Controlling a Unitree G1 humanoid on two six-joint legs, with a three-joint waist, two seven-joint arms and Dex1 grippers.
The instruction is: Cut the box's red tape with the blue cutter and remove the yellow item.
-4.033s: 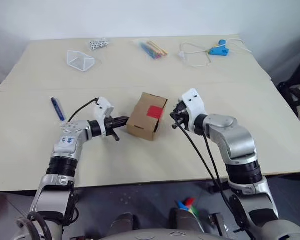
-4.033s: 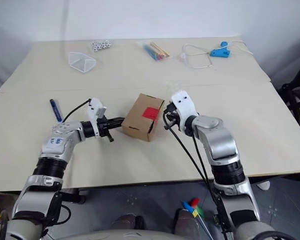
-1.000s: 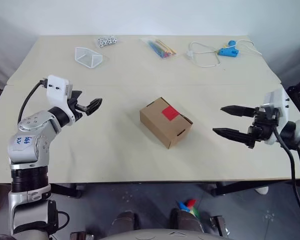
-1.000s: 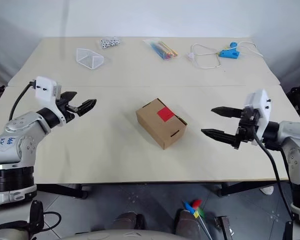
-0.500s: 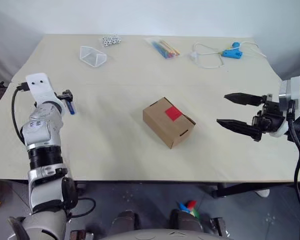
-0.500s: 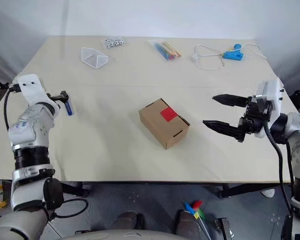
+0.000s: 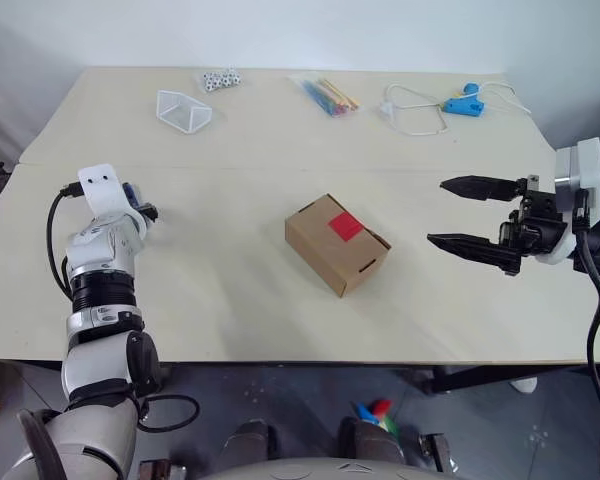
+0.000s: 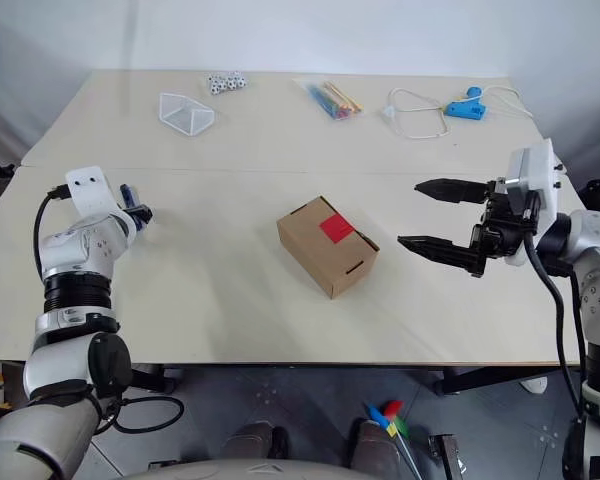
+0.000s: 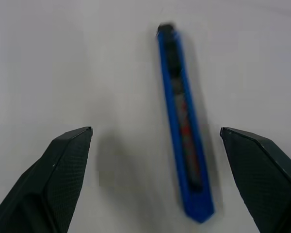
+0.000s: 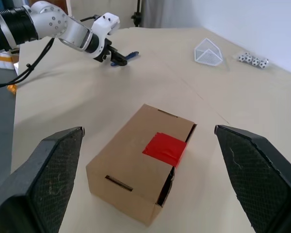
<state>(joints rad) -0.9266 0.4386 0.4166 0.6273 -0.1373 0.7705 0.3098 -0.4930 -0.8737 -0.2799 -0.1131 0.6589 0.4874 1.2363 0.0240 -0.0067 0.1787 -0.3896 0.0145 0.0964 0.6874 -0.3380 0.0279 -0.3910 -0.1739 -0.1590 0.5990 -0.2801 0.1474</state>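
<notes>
The box [image 7: 337, 243], a brown carton with its flaps shut, lies at the table's middle with the red tape [image 7: 346, 226] on top. The blue cutter [image 9: 184, 131] lies flat on the table at the far left. My left gripper [image 9: 155, 131] is open and low over it, its fingers [image 9: 63, 170] on either side of the cutter and apart from it. My right gripper [image 7: 438, 212] is open and empty, held above the table to the right of the box and pointing at it. The yellow item is in view at the far left, off the table.
Along the back edge stand a clear triangular container [image 7: 183, 110], small dice-like pieces [image 7: 220, 80], a clear bag of coloured sticks [image 7: 325, 97] and a light-blue tool with a white cord [image 7: 460, 103]. A seam [image 7: 280, 168] runs across the table behind the box.
My left arm has swung left until its gripper is over the cutter. The right gripper has risen. The box has not moved in the last second.
</notes>
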